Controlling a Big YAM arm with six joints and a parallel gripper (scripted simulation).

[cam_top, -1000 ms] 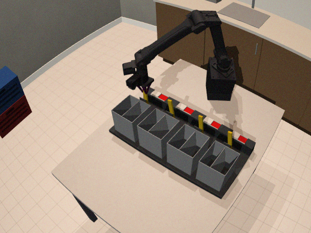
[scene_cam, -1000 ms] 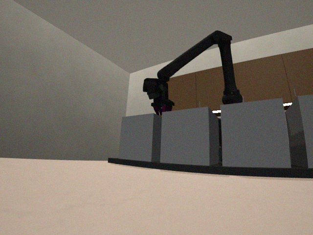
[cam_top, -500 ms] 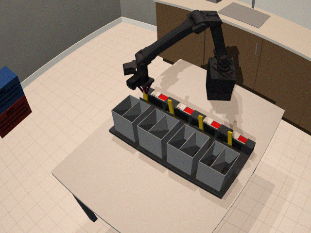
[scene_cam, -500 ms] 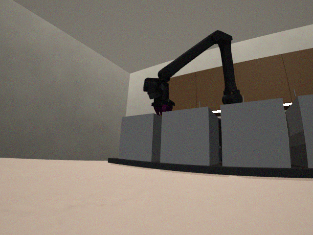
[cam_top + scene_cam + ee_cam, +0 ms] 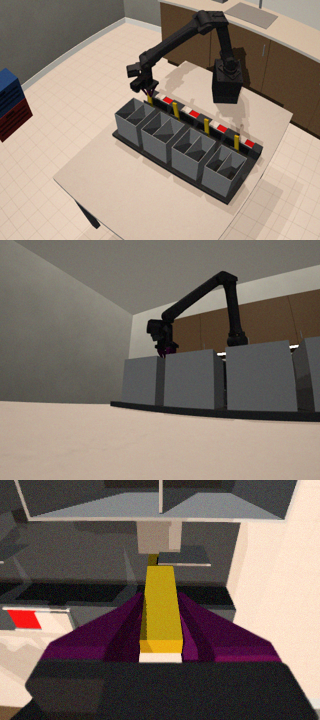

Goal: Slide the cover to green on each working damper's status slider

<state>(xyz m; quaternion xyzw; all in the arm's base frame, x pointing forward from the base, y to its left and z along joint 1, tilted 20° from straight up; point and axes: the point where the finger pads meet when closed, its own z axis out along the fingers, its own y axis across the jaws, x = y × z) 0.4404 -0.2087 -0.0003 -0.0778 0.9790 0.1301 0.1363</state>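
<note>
1. Four gray duct dampers stand in a row on a dark base, their status sliders lined up alongside; the exterior view crops the one at far right and hides the sliders.

2. The black arm reaches to the end damper, leftmost in the top view, where its gripper straddles a yellow lever. The purple fingers stand close together on either side; whether they clamp it or merely flank it, one cannot tell.

3. Red shows on the end slider, and on the second, third and fourth, each with a pale cover beside the red patch; the wrist view catches only the end one.

4. Deep shadow fills the dampers, and the blades' condition cannot be made out. The wrist view crops the end damper at its upper edge, while the exterior view leaves the lever and fingertips largely behind gray walls.
</note>
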